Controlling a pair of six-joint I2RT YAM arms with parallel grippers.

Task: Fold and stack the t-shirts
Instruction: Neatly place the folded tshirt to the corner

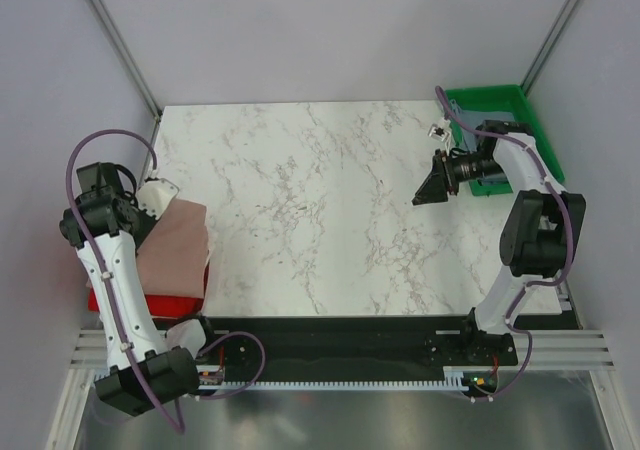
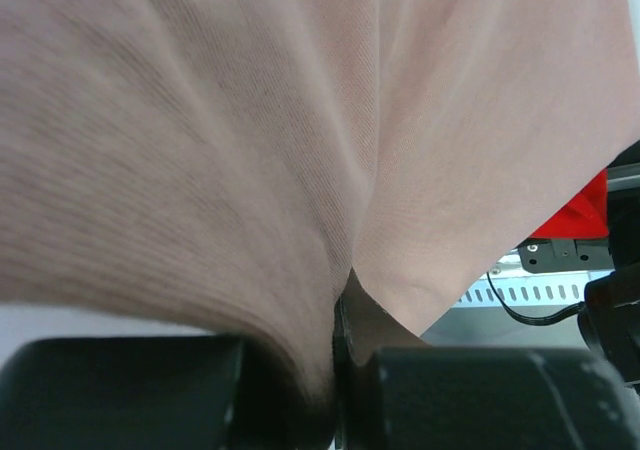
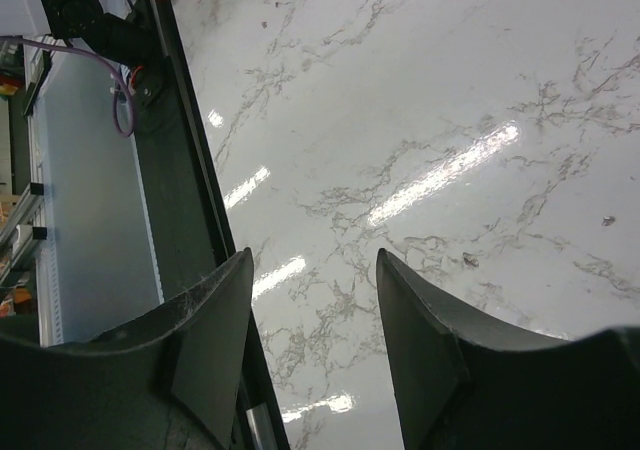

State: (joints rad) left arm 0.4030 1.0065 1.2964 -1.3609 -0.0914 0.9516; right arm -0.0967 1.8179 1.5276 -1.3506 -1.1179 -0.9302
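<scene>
My left gripper (image 2: 340, 370) is pinched shut on a gather of the dusty-pink t-shirt (image 2: 250, 120). The cloth rises out of the narrow seam between my two pads, and its creases fan away from that seam until they fill the left wrist view. Seen from above, my grip is at the far left end of the shirt, at the left edge of the table (image 1: 320, 170). From there the pink cloth runs back toward my base, though its long axis lies roughly left-to-right. It lies on top of the bright red t-shirt (image 1: 100, 298), which shows only as a strip along the pink one's right and near sides. My right gripper (image 3: 312, 270) has its fingers spread and nothing between them. It hovers over bare marble well across the table, close to the green tray (image 1: 500, 98), pointing left. My left arm is therefore the only one on the shirt, and I judge that any placing or smoothing has to move along that left-to-right line, away from my pinch.
</scene>
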